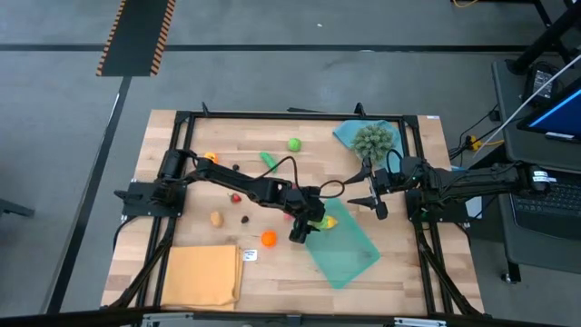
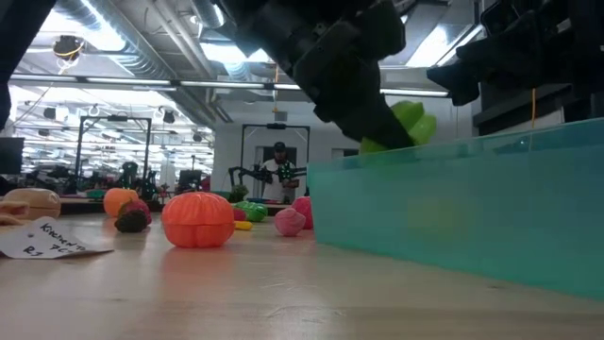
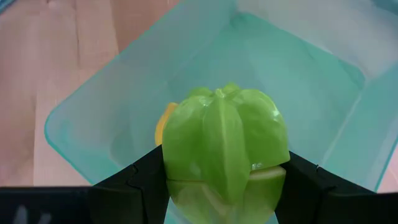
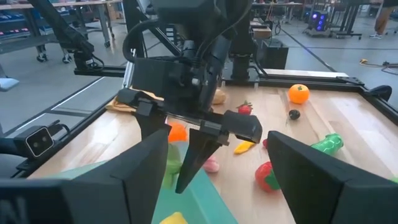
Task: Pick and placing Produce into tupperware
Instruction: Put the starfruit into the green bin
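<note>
My left gripper [image 1: 302, 227] hangs over the far-left corner of the teal tupperware [image 1: 345, 252], shut on a green ribbed piece of produce [image 3: 224, 152]. In the low view that piece [image 2: 408, 123] shows just above the tupperware's rim [image 2: 453, 156]. A yellow piece [image 3: 163, 124] lies inside the tupperware beneath it. Loose on the table lie an orange piece [image 1: 269, 238], a tan one [image 1: 216, 218], a red one [image 1: 235, 197] and green ones [image 1: 294, 143]. My right gripper [image 1: 374, 202] waits open at the table's right side. My left gripper pinches the green ribbed piece by two opposite sides [image 3: 171, 168] between its two fingers [image 3: 140, 177]. The fingers slant downward, coming from the table's left. The piece is lifted clear, above the inside of the tupperware.
A spiky grey-green ball [image 1: 374, 139] sits on a blue cloth [image 1: 349, 134] at the far right. An orange-yellow cloth [image 1: 201, 275] lies at the near left, with a white label [image 1: 250, 255] beside it. Black frame rails [image 1: 300, 116] run round the table's edges.
</note>
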`<control>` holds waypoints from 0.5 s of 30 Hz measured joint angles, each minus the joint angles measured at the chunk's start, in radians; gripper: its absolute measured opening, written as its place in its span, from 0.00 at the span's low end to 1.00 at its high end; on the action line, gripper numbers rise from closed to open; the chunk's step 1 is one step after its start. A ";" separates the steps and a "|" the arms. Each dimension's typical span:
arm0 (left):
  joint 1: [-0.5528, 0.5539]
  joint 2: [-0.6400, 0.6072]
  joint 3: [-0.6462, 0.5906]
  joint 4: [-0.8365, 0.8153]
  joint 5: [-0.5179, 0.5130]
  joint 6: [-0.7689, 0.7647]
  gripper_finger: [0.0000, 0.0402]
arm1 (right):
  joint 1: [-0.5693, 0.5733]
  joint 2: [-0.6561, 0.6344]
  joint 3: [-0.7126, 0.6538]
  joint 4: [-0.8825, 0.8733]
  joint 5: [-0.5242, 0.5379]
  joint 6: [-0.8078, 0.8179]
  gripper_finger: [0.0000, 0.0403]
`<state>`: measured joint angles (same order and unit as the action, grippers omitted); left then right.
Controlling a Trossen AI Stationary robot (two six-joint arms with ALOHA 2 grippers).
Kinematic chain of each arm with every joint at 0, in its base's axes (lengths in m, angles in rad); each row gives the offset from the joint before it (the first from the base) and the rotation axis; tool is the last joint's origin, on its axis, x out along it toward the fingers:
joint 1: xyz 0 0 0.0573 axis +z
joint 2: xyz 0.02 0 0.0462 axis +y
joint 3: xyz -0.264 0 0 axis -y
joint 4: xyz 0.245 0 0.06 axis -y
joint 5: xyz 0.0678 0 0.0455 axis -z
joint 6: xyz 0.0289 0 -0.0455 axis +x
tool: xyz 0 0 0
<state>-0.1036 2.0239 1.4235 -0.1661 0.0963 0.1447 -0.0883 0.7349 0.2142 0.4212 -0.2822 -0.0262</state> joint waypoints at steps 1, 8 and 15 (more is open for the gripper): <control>-0.002 0.000 0.000 0.000 0.001 -0.001 0.52 | 0.000 0.000 0.000 0.000 0.000 -0.004 0.69; -0.009 0.022 0.001 0.000 0.003 -0.002 0.52 | 0.000 0.000 0.000 0.000 0.000 -0.004 0.69; -0.016 0.052 0.000 0.007 0.003 -0.003 0.52 | 0.000 0.001 0.000 -0.005 0.000 -0.004 0.69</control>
<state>-0.1200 2.0761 1.4235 -0.1592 0.0997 0.1413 -0.0883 0.7362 0.2142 0.4163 -0.2821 -0.0299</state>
